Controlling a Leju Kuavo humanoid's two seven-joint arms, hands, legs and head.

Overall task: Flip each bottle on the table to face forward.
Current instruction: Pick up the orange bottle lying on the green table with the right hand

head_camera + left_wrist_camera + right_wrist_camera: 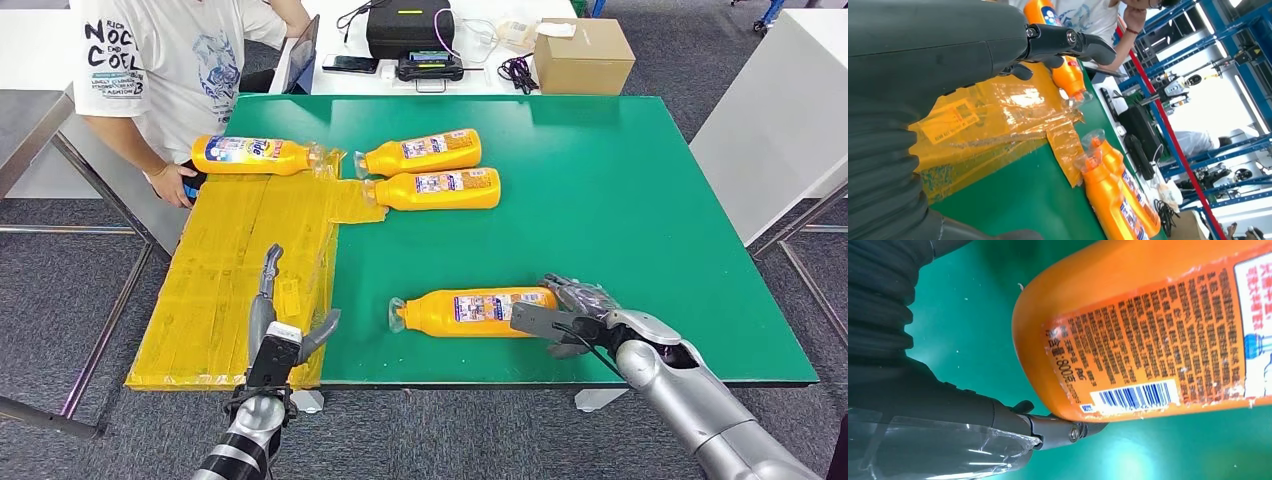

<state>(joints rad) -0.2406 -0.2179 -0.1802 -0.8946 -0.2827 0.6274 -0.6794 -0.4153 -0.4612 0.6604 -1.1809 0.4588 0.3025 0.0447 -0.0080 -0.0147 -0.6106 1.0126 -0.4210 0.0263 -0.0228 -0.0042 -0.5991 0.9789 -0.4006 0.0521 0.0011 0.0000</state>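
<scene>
near bottle: orange bottle [478,311] lying on its side on the green table [620,200] close to the front edge, cap toward the robot's left; the right wrist view shows fine print and a barcode facing up, so I judge it back side up and not yet flipped
far pair: two bottles [432,171] side by side further back, touching or nearly so, caps toward the yellow plastic sheet [240,270]; labels face up but too small to tell front from back
fourth bottle: bottle with a blue-and-white label [252,155] at the table's far left corner, lying on the sheet; a person's hand [178,184] rests at the table edge just beside its base
progress: early by my reading; the near bottle awaits turning, the blue label may be a front face, the far pair undecided
right hand: right hand [560,312] sits at the base end of the near bottle, fingers over and around that end; in the right wrist view one finger [1063,430] touches the lower rim of the base; whether the hand has a closed hold or is merely set against the bottle, I cannot tell
left hand: left hand [285,330] hovers above the yellow sheet near the front left corner, fingers spread, holding nothing, well apart from every bottle
next: judged, a firm hold on the base, then a roll about the bottle's long axis to bring the front label up
</scene>
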